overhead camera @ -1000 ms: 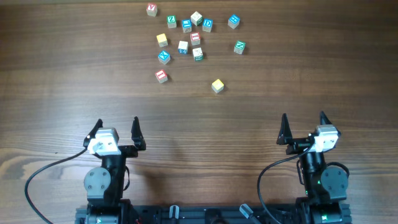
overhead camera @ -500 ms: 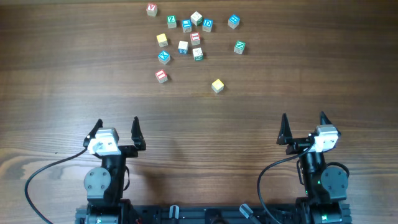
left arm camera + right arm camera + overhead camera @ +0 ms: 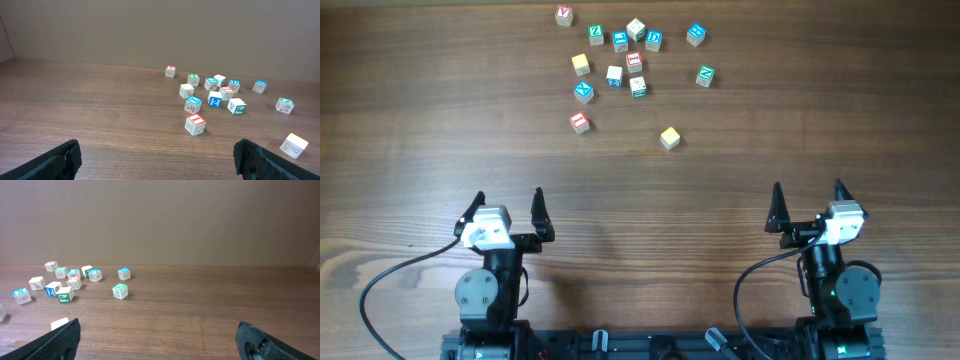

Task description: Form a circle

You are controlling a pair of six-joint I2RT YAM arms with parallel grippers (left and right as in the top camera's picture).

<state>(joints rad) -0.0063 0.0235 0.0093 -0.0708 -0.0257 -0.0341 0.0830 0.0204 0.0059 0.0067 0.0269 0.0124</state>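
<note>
Several small wooden letter cubes lie loosely scattered at the far side of the table; no circle shows in any view. Among them are a red cube [image 3: 580, 122], a blue cube [image 3: 583, 92], a green cube [image 3: 705, 75] and two yellow cubes [image 3: 581, 64] [image 3: 669, 137]. My left gripper [image 3: 509, 195] hangs open and empty near the front edge, well short of the red cube [image 3: 195, 124]. Front right, my right gripper [image 3: 808, 187] also stands open and empty, with the green cube [image 3: 119, 290] far ahead of it.
A bare stretch of wooden table [image 3: 640, 200] separates both grippers from the cubes. A plain wall rises behind the table's far edge. Black cables trail from both arm bases at the front.
</note>
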